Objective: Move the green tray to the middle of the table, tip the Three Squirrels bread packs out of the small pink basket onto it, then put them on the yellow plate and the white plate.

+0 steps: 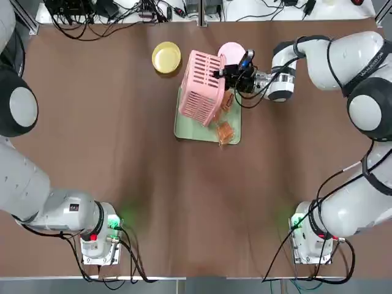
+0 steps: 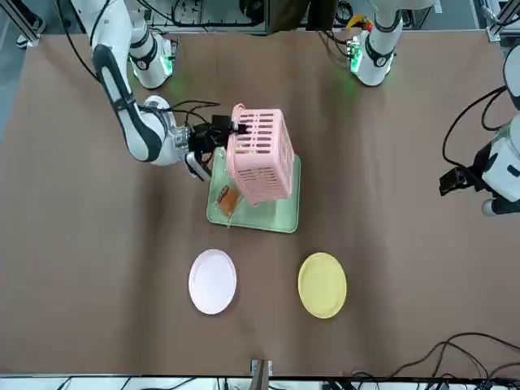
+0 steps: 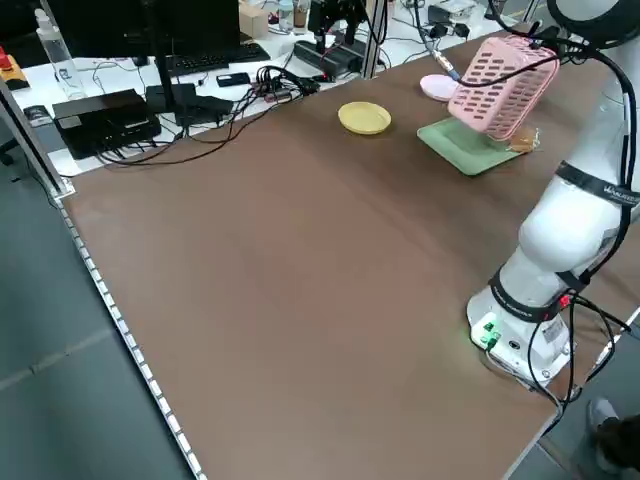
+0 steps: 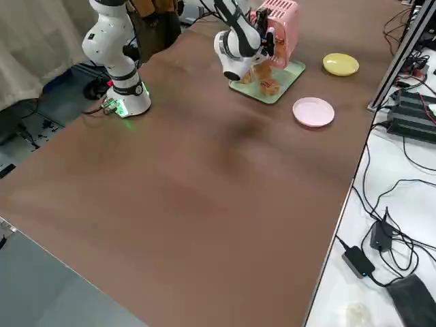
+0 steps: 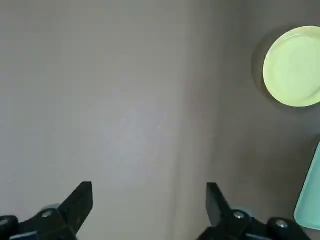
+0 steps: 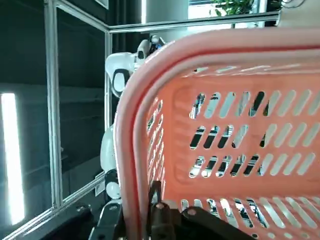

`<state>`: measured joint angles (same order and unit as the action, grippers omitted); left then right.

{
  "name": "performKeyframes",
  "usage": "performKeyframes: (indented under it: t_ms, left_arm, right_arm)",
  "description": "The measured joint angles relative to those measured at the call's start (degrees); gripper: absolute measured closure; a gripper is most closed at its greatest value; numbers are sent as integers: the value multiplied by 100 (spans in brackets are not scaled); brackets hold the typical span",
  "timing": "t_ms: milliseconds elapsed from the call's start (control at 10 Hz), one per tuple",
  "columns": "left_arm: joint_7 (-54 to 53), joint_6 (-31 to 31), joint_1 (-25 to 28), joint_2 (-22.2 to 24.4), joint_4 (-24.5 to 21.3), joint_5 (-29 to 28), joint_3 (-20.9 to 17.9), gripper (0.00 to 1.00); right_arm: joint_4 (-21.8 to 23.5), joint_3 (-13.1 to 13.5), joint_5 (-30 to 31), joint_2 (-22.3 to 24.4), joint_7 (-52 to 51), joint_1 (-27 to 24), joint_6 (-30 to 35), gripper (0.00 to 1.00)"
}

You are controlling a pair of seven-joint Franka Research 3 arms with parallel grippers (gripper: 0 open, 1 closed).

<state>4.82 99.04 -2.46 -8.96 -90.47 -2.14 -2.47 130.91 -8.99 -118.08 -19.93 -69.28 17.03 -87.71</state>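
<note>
Pink basket (image 1: 204,87) tipped mouth-down over green tray (image 1: 191,127), rim clamped by right gripper (image 1: 222,73); left gripper (image 5: 149,207) open.

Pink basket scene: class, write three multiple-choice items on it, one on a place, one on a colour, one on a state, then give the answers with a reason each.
1. Where is the small pink basket?
A. over the green tray
B. on the yellow plate
C. by the left arm's base

2. What colour is the plate nearer the right gripper?
A. yellow
B. white
C. green

3. How is the basket?
A. upright on the table
B. tipped over in a grip
C. lying untouched

Answers:
1 A: it hangs above the green tray, where bread packs lie.
2 B: the white plate sits on the side of the right gripper; the yellow plate is farther.
3 B: the right gripper is shut on its rim, holding it tilted.
</note>
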Motion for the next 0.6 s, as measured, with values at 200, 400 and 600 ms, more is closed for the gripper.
performKeyframes:
  t_ms: [200,400,600]
  left_arm:
    - [0,0,-9,0,0,0,5,0]
    - [0,0,-37,0,0,0,7,0]
    - [0,2,-41,-1,0,0,9,0]
  right_arm:
    - [-191,3,-114,-233,-111,44,169,93]
    - [-434,3,-294,-549,-333,152,413,93]
    - [-683,9,-322,-780,-410,199,433,93]
